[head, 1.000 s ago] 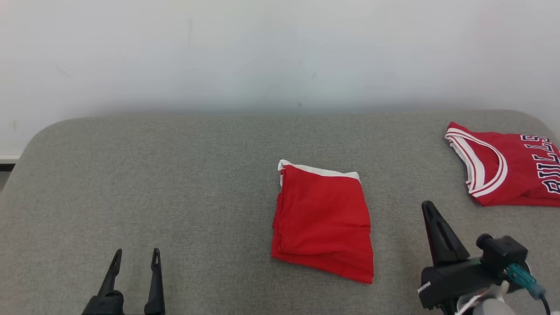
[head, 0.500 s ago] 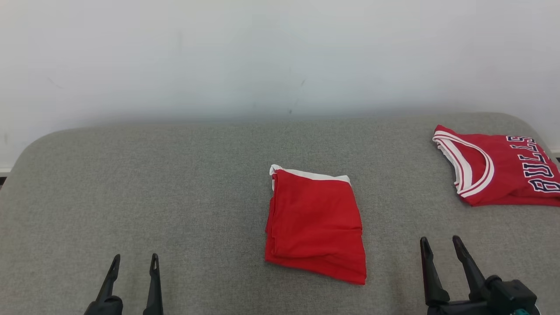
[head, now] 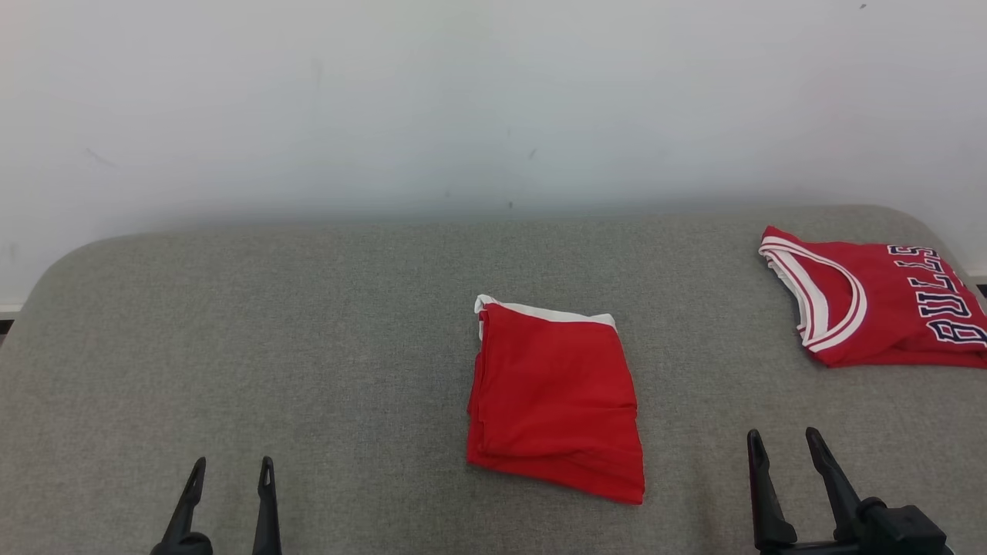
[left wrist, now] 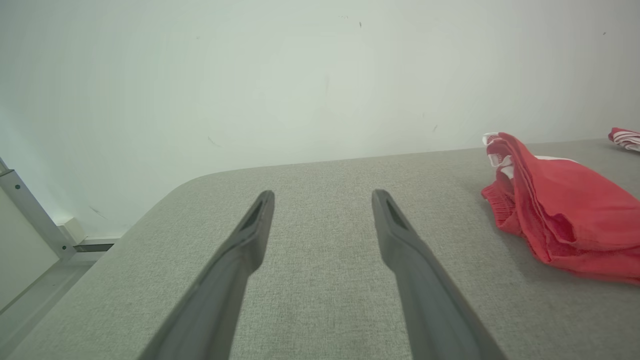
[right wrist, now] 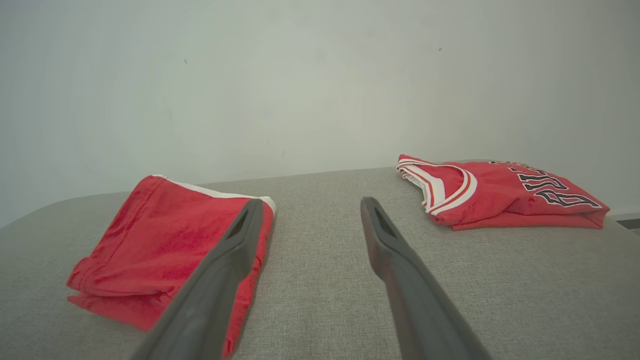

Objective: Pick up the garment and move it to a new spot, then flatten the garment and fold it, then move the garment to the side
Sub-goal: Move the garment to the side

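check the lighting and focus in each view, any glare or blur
Head view: soft even light, no glare, sharp; only a faint shadow along the near edge of the shorts. Left wrist view: wall brightest mid-frame, dimmer at the corners; the left gripper softens toward the lens. Right wrist view: right gripper likewise soft near the bottom edge, jersey lettering legible.

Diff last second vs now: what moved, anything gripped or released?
The right end effector pulled back to the lower right of the head view, turned slightly and opened; it holds nothing. The head camera shifted slightly. Unchanged: left end effector open, folded red shorts and jersey lying where they were on the grey table top.
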### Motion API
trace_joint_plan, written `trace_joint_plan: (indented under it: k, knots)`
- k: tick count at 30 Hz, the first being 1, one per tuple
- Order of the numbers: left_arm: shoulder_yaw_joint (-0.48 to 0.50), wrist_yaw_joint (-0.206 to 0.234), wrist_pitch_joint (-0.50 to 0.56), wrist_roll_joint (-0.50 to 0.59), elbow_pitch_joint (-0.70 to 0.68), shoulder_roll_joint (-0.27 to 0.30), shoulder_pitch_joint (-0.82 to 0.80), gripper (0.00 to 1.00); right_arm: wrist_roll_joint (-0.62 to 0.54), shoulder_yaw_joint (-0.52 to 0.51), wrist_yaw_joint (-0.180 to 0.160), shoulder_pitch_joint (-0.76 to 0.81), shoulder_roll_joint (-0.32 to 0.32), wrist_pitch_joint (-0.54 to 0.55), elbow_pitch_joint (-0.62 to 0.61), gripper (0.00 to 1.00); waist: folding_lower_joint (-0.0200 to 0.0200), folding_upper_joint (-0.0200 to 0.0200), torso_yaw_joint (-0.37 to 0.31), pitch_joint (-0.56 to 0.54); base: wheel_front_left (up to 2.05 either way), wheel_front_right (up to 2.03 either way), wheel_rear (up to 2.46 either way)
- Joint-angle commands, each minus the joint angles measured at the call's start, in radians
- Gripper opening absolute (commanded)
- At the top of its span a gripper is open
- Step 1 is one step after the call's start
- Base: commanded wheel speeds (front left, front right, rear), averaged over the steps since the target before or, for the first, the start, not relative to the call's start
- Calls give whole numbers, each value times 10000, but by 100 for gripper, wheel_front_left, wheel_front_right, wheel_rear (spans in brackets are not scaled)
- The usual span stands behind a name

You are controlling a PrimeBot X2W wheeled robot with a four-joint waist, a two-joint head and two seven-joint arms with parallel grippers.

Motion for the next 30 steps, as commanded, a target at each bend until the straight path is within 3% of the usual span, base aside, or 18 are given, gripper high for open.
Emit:
trace_joint_plan:
  k: [1,15,30]
  knots:
    - [-12,21,-27,118,-33,47,107,100,-121,-26,-2,108,62,-42,41,100,1,0,9,-4,0,0,0]
    - [-70,-286,-27,-226,-236,284,285,100,-355,-164,-2,-23,143,-42,246,100,1,0,133,10,0,0,0]
    - [-153,-272,-27,-281,-585,285,517,100,-541,-238,-2,-70,237,-44,362,100,1,0,239,-47,0,0,0]
